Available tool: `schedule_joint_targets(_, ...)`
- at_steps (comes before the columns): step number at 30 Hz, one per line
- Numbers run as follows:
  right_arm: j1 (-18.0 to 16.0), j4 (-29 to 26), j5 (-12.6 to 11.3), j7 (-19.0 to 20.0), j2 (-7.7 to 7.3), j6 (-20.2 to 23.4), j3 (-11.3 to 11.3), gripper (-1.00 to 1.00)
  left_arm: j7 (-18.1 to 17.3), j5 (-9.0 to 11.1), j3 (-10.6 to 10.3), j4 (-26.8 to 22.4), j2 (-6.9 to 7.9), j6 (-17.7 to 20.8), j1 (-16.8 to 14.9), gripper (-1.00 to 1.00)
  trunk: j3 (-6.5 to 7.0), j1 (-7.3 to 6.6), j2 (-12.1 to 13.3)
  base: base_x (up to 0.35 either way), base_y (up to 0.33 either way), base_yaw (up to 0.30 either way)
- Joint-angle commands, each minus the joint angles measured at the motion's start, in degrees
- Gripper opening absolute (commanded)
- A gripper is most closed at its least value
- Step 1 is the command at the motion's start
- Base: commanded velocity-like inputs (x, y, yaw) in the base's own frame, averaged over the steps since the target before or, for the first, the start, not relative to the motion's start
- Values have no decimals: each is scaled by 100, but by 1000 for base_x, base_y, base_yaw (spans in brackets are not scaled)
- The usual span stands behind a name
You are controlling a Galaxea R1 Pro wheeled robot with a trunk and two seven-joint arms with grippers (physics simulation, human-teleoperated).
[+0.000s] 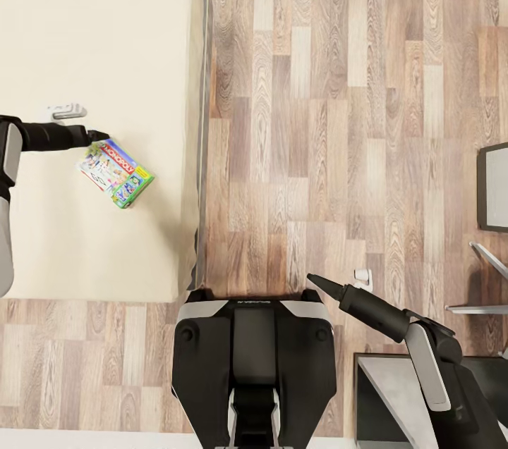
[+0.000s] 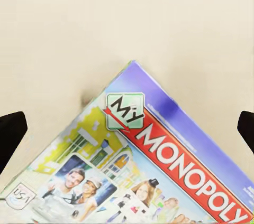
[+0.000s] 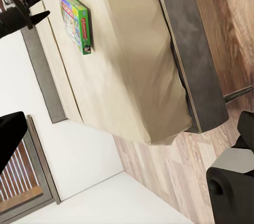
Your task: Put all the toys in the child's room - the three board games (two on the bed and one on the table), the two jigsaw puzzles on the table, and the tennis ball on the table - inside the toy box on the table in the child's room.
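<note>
One board game [image 1: 115, 173], a flat box with a "My Monopoly" cover, lies on the beige bed [image 1: 92, 26] near its floor-side edge. My left gripper [image 1: 101, 134] hovers just beside the box's top corner, open and holding nothing. In the left wrist view the box [image 2: 153, 171] lies between the spread black fingertips [image 2: 11, 134], its corner pointing away from me. My right gripper [image 1: 315, 282] hangs open over the wood floor, far from the bed. The right wrist view looks across at the bed [image 3: 132, 65], the board game [image 3: 76, 20] and the left gripper [image 3: 41, 6].
The bed's dark grey frame [image 1: 204, 153] runs along the wood-plank floor [image 1: 339, 118]. A small grey-white part sits on the wrist of my left arm. A dark panel [image 1: 494, 185] and grey metal parts [image 1: 483, 280] stand at the right. My base [image 1: 254, 364] sits against the bed's corner.
</note>
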Motion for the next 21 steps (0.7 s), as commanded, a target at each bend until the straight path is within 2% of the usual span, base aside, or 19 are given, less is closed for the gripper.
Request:
schedule_joint_targets(1, -1, -1, -16, 7, -1, 30, -5, 100, -10, -64, 20, -15, 1, 31, -4, 100, -5, 4, -9, 0, 0, 0)
schedule_joint_targets(9, 0, -1, -16, 7, -1, 31, -7, 100, 570, -84, 21, -53, 20, 58, -10, 100, -13, 4, -9, 0, 0, 0)
schedule_joint_targets(21, -1, -1, -16, 7, -1, 34, -11, 100, 789, -91, 12, -55, 9, 0, -10, 100, -106, 4, -9, 0, 0, 0)
